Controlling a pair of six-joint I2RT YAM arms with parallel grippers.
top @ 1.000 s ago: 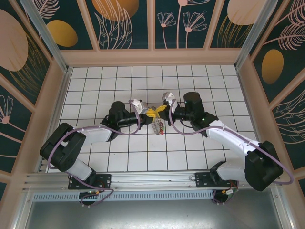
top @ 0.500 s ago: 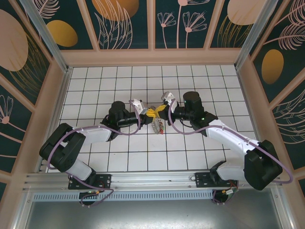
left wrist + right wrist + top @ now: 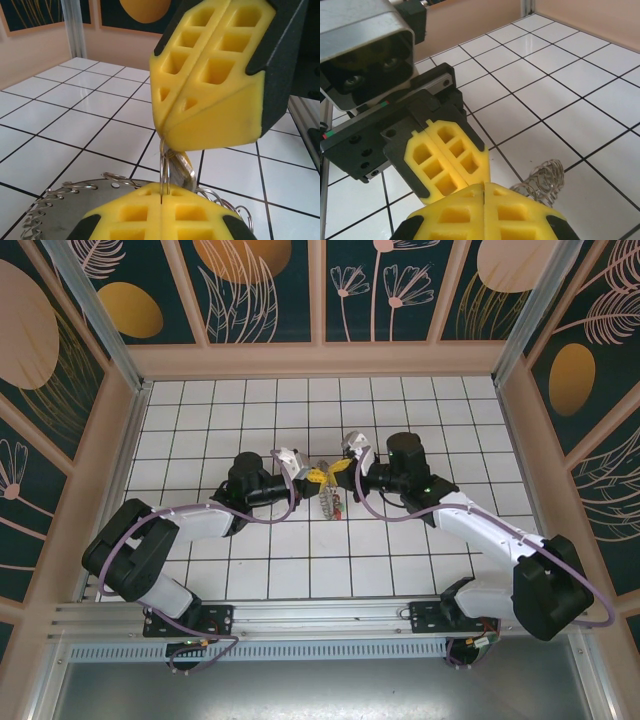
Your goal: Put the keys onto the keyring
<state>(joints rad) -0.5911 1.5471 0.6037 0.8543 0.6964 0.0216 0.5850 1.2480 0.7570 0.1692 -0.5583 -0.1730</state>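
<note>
Pinching a thin wire loop point(image 3: 162, 170), my left pincer point(image 3: 162, 200) has its pads pressed together, the wire running down into their seam. My right pincer point(image 3: 167, 129) sits tip to tip just above it, pads together too. The loop rises to its tip, but I cannot tell whether it grips the wire. A silvery sliver point(image 3: 184, 167) hangs beside the loop between the two tips, perhaps a key blade.

The keyring point(image 3: 70, 212) sits close under my left pincer, its fringe of loops curling out on both sides. From above, the keys point(image 3: 333, 503) show as a small bunch just on the base side of the meeting tips.

The risk, I judge, lies in how little wire I hold. Pulling the tips apart unevenly could slip it from the seam or bend it, and the keyring would sag away with the bunch. With the pads crowding the gap, a key could also snag on the foam.
</note>
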